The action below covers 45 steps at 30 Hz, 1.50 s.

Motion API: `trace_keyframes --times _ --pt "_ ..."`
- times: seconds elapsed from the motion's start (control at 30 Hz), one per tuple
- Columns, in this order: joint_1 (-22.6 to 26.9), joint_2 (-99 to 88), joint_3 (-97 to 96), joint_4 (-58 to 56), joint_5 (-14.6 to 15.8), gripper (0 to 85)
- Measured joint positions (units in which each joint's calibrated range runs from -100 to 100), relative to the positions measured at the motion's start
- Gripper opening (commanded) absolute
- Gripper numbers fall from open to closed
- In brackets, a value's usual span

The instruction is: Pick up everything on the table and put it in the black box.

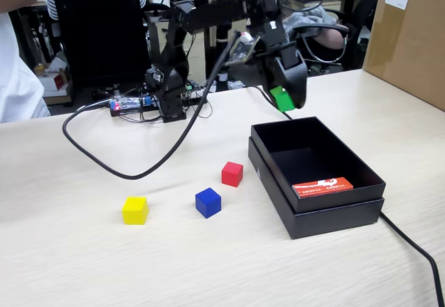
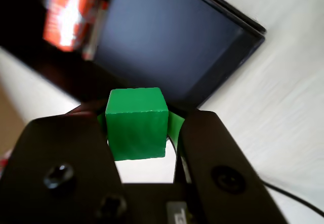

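Note:
My gripper [image 1: 286,98] is shut on the green cube [image 1: 281,98] and holds it in the air just above the far left corner of the black box [image 1: 268,164]. In the wrist view the green cube [image 2: 136,123] sits between the two black jaws, with the black box [image 2: 238,46] below and beyond it. The red cube [image 1: 232,173], the blue cube [image 1: 208,202] and the yellow cube [image 1: 135,210] lie on the beige table [image 1: 83,258] left of the box.
A flat orange-red card [image 1: 322,187] lies inside the box. A black cable [image 1: 125,171] loops over the table from the arm's base [image 1: 167,92]. Another cable [image 1: 417,251] runs right of the box. A big brown carton [image 1: 410,36] stands at the far right.

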Motion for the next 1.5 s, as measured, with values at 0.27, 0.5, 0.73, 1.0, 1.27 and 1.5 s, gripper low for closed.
trace_keyframes --times 0.27,0.5,0.73,1.0,1.27,1.5 --pt "0.0 13.3 0.0 0.1 1.1 0.9" --pt "-0.1 21.4 2.9 0.4 1.7 1.1" --pt "-0.2 23.2 2.9 0.5 2.8 22.6" --pt "-0.8 20.1 1.4 0.5 3.1 38.6" --pt "-2.8 -1.2 1.4 0.2 3.1 38.6" --pt "-7.0 -17.1 1.3 0.0 3.0 38.6"
